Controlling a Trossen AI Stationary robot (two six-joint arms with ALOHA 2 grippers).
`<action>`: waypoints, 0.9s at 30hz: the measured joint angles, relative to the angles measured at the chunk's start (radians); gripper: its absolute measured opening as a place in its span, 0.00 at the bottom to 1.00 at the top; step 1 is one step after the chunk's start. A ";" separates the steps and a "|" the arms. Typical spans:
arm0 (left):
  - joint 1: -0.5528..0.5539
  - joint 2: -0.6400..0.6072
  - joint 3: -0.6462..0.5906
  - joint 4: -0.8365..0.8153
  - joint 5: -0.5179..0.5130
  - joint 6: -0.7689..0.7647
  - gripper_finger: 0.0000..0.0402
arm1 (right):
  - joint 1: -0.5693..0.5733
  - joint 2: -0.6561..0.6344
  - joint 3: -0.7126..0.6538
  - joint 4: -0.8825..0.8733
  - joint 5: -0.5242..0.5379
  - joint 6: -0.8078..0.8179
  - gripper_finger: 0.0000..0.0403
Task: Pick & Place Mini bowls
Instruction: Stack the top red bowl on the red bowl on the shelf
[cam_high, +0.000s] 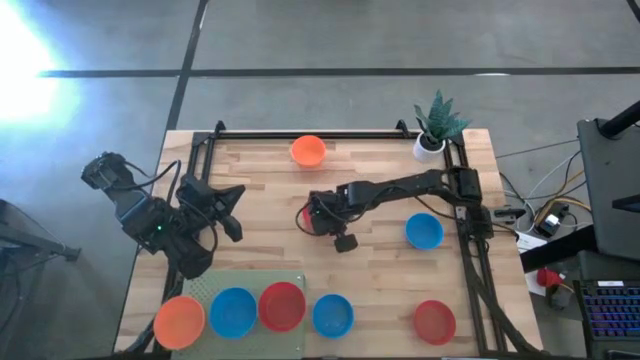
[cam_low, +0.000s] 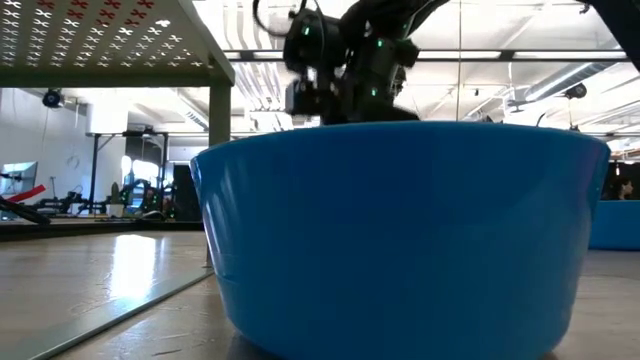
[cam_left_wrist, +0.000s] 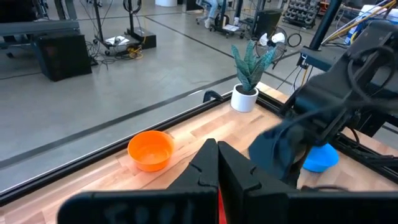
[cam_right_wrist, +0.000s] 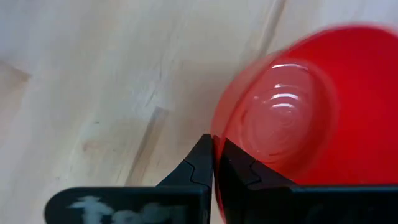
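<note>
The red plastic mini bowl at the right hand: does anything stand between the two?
Nothing visible does. The right hand is shut on the rim of the small red plastic mini bowl at the middle of the wooden table. The left hand, shut, waits at the table's left.

Right arm stretched from the table's right edge toward centre, wrist pitched down; right gripper (cam_high: 312, 215) low at the wood, fingers (cam_right_wrist: 205, 163) pinched together. Left arm folded at the left edge; left gripper (cam_left_wrist: 217, 163) closed, raised.
</note>
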 joint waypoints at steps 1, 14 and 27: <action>0.000 0.000 0.000 0.000 0.000 0.000 0.00 | 0.003 0.012 0.001 0.000 0.001 -0.001 0.02; 0.000 0.000 0.000 0.000 0.008 0.001 0.00 | 0.004 0.033 0.034 -0.018 0.003 -0.009 0.03; 0.000 0.000 0.000 0.000 0.009 0.002 0.00 | 0.004 0.033 0.044 -0.019 0.000 -0.017 0.24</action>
